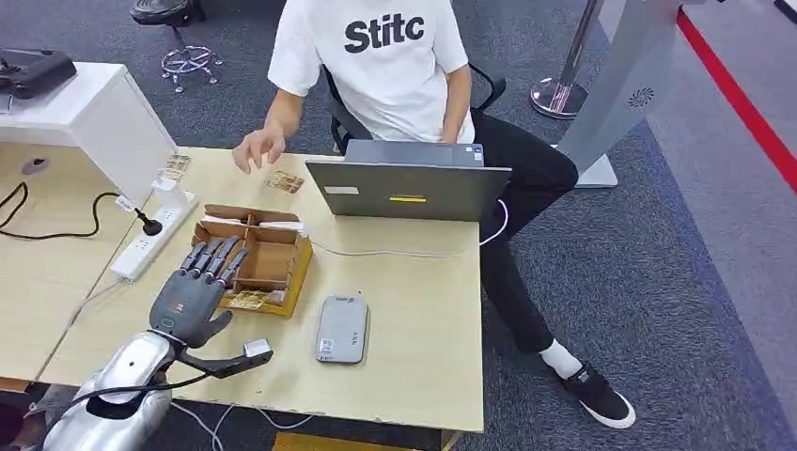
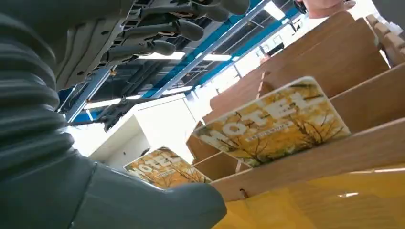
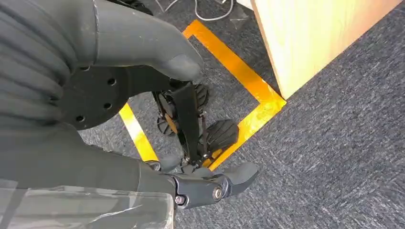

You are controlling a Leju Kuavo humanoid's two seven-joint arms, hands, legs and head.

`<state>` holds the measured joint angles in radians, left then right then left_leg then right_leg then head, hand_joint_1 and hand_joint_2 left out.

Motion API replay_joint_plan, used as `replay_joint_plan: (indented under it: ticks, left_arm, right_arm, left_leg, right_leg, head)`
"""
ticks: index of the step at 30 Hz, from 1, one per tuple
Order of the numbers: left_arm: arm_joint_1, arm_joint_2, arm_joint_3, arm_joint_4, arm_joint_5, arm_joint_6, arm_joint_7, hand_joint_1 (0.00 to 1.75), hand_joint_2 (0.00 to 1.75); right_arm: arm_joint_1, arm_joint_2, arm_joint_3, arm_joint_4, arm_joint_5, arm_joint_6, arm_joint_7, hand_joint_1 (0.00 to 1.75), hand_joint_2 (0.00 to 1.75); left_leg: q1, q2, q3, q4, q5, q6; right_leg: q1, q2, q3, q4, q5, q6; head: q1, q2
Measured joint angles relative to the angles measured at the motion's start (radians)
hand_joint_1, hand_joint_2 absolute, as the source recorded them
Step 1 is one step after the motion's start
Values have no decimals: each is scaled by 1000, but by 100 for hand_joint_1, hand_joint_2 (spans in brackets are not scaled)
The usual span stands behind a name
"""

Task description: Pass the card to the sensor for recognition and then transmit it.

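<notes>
Fingers: the left hand (image 1: 193,296) has its fingers (image 1: 214,256) stretched out and a little apart, and they hold nothing. They reach over the near edge of the box.
Card: a yellow card (image 2: 277,123) with trees and the word MOTEL stands tilted in a slot of the box. In the head view a card (image 1: 247,300) sits at the near side of the box, just beside the left hand. Nothing holds it yet.
More cards: another yellow card (image 2: 165,168) stands in a slot next to the first. Some cards (image 1: 285,181) also lie flat far off, near the person's hand.
Box: the brown cardboard box (image 1: 282,246) has little walls that make slots. It sits on the surface (image 1: 414,310).
Sensor: a flat grey reader (image 1: 341,329) lies on the surface, near the box, on its right side.
Right hand: the right hand (image 3: 143,86) hangs low over the carpet beside the surface. Its fingers are apart.
Person: a person in a white shirt (image 1: 376,56) sits at the far side behind a laptop (image 1: 409,188).
Step now: I think this is the very start, the reach for a card.
Next move: the fingers must go down, pinch one card by its top edge and lift it straight out. Then the card goes over the reader, and then to the person.
</notes>
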<state>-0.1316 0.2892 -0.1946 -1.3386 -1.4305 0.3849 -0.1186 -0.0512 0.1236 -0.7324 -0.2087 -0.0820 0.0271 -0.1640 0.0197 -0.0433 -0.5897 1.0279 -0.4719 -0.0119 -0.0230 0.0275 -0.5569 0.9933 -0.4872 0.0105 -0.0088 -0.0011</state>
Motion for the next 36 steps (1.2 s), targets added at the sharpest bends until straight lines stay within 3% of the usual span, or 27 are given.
replay_joint_plan:
  ticks: [10, 30, 31, 32, 36]
  left_arm:
    - [-32, -14, 0, 49, -4, -2, 0, 0, 175]
    - [-25, -43, 0, 66, 127, -29, -70, 0, 175]
    - [-25, -45, 0, 66, 127, -29, -71, 5, 175]
    - [-25, -46, 0, 66, 127, -31, -71, 175, 175]
    - [-25, -49, 0, 66, 137, -47, -74, 175, 175]
  right_arm:
    - [0, 0, 1, 0, 6, 0, 0, 0, 175]
    - [0, 0, 1, 0, 21, 0, 3, 0, 175]
    - [0, 0, 1, 0, 21, 0, 3, 0, 175]
    - [0, 0, 1, 0, 21, 0, 3, 0, 175]
    - [0, 0, 1, 0, 24, 0, 3, 0, 175]
  left_leg:
    - [0, 0, 0, 0, 0, 0]
    - [0, 0, 0, 0, 0, 0]
    - [0, 0, 0, 0, 0, 0]
    - [0, 0, 0, 0, 0, 0]
    - [0, 0, 0, 0, 0, 0]
  right_leg:
    - [0, 0, 0, 0, 0, 0]
    - [0, 0, 0, 0, 0, 0]
    - [0, 0, 0, 0, 0, 0]
    - [0, 0, 0, 0, 0, 0]
    - [0, 0, 0, 0, 0, 0]
  head:
    - [0, 0]
    - [0, 0]
    - [0, 0]
    - [0, 0]
    - [0, 0]
